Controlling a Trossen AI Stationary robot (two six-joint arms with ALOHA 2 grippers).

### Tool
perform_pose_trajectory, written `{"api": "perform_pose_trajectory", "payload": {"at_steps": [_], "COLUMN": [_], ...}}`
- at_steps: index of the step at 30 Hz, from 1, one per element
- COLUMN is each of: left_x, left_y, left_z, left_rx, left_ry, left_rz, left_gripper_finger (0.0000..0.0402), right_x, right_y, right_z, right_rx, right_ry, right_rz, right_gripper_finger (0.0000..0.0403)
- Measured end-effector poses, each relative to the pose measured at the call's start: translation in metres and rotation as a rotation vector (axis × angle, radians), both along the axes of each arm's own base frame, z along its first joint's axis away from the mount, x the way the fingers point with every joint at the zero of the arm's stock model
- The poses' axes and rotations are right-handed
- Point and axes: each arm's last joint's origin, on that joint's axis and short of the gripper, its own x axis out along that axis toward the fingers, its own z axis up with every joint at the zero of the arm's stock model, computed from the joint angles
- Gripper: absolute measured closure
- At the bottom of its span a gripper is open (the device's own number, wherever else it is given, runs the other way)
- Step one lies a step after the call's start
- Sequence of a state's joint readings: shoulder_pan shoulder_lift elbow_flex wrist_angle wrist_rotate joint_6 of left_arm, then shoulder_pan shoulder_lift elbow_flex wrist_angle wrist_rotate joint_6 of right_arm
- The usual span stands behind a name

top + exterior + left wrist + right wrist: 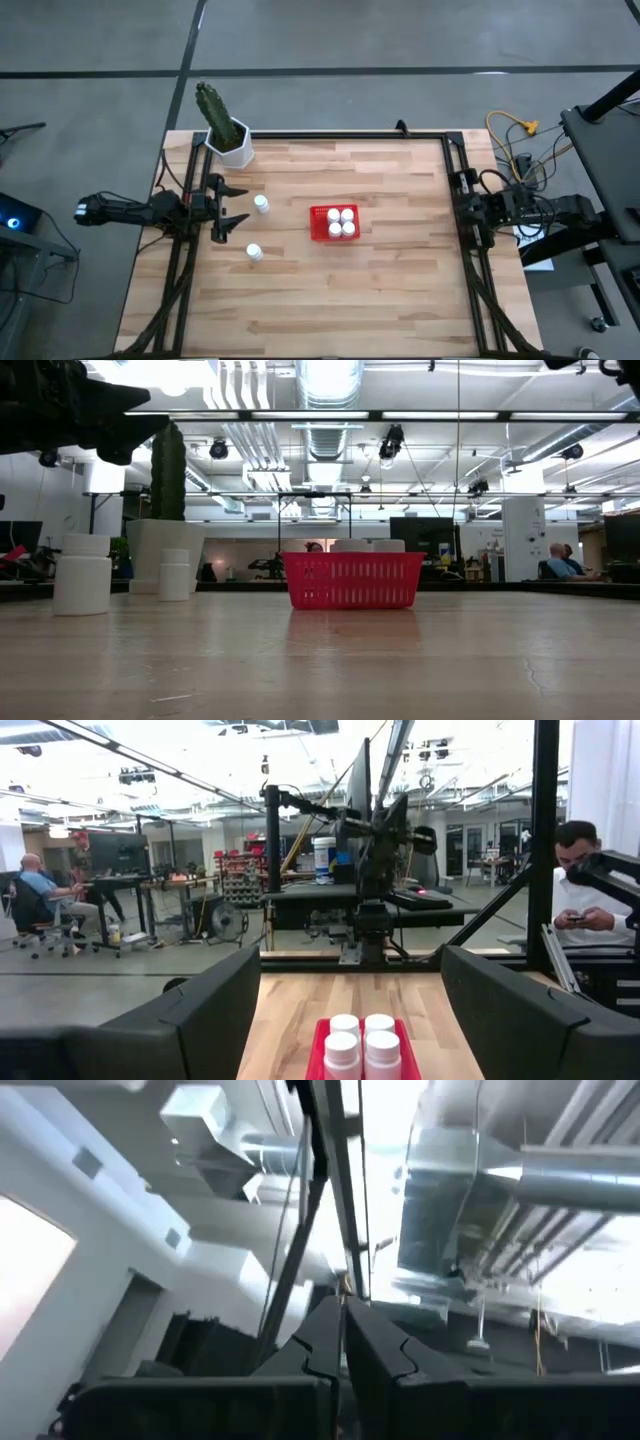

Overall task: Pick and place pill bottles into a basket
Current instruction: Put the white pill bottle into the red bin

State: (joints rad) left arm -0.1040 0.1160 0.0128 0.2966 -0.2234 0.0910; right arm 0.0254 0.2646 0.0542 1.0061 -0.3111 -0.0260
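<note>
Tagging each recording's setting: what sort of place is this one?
Probably an open robotics lab or workshop. Beyond the wooden table are exposed ceiling ducts, benches of equipment, and people seated at desks. The left gripper waits open near the table's left edge.

red mesh basket (pixel 332 223): mid-table, upright | four white pill bottles (pixel 341 221): upright inside it, 2x2 | two loose pill bottles (pixel 261 205) (pixel 254 252): upright on table, left of basket, apart
</note>
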Motion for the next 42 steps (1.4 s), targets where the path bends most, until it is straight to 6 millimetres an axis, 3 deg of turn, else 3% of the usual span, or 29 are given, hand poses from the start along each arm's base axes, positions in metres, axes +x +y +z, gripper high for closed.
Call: {"api": "perform_pose_trajectory", "payload": {"at_steps": [5,10,15,20,24,30,34,37,42], "left_x": [0.0,0.0,0.0,0.0,0.0,0.0,0.0,0.0,0.0], "left_y": [0.0,0.0,0.0,0.0,0.0,0.0,0.0,0.0,0.0], "left_z": [0.0,0.0,0.0,0.0,0.0,0.0,0.0,0.0,0.0], "left_rx": [0.0,-0.001,-0.002,-0.002,-0.001,-0.001,-0.001,-0.001,-0.001], "left_ry": [0.001,0.001,0.001,-0.002,0.0,0.001,0.0,0.001,0.001], "left_rz": [0.0,-0.001,-0.001,-0.001,0.0,0.0,0.0,0.0,0.0], "left_gripper_finger": [0.0109,0.0109,0.0109,0.0109,0.0109,0.0109,0.0109,0.0109,0.0109], "right_x": [-0.01,-0.008,0.003,0.007,0.005,0.007,0.009,0.007,0.009], "right_y": [-0.001,-0.004,-0.008,-0.017,-0.018,-0.014,-0.009,-0.008,-0.008], "right_z": [-0.007,-0.015,-0.037,-0.054,-0.052,-0.053,-0.052,-0.049,-0.054], "right_rx": [0.042,0.166,0.125,0.222,0.276,0.14,0.047,0.076,0.058], "right_ry": [-0.026,0.092,0.387,0.71,0.694,0.685,0.533,0.424,0.483], "right_rz": [0.018,-0.022,-0.259,-0.558,-0.592,-0.491,-0.337,-0.295,-0.29], "right_gripper_finger": [0.0394,0.0394,0.0394,0.0394,0.0394,0.0394,0.0394,0.0394,0.0394]}}
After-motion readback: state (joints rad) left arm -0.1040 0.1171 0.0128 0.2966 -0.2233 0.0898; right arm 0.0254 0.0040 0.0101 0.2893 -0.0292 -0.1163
